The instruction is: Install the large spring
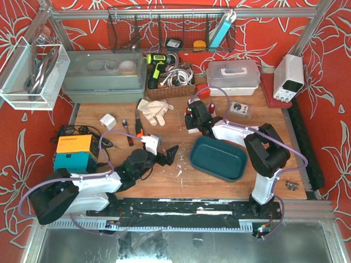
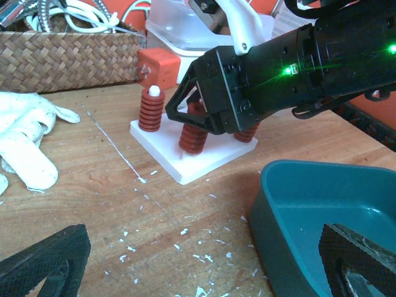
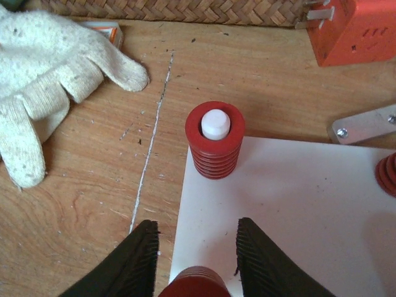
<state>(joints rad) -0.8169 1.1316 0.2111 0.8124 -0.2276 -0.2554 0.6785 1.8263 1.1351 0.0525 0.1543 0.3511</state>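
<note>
Setting: a wooden tabletop (image 1: pixel 159 183) flecked with white crumbs, enclosed by red floral-patterned wall panels (image 1: pixel 329 109).

Tool, right gripper (image 3: pixel 197 226): black with two ribbed fingers, pointing down over the white square base plate (image 3: pixel 297 204). One finger stands on each side of the large red coil spring (image 3: pixel 195 281), close against its top coils. Whether they actually press on it cannot be told.

Task item, large red coil spring: upright on the base plate, between the right gripper's fingers.

On the same plate: a smaller red coil spring (image 3: pixel 215 151), upright at a corner and threaded over a white round peg (image 3: pixel 215 124) whose tip shows above the coils, apart from the gripper. A third red coil spring (image 3: pixel 387 176) is cut off at the right edge of the right wrist view.

Beside the plate: a silver metal bracket (image 3: pixel 365 124), and beyond it an orange plastic block (image 3: pixel 356 31).

Further out: a white knitted glove (image 3: pixel 43 80) lying flat on the wood, and a woven wicker basket (image 3: pixel 185 9) behind it.

Near the plate but apart from it: a dark teal plastic tray (image 2: pixel 297 185).

Tool, left gripper (image 2: pixel 204 241): released, with black padded fingers spread wide, low over the wood and facing the plate and the tray.
</note>
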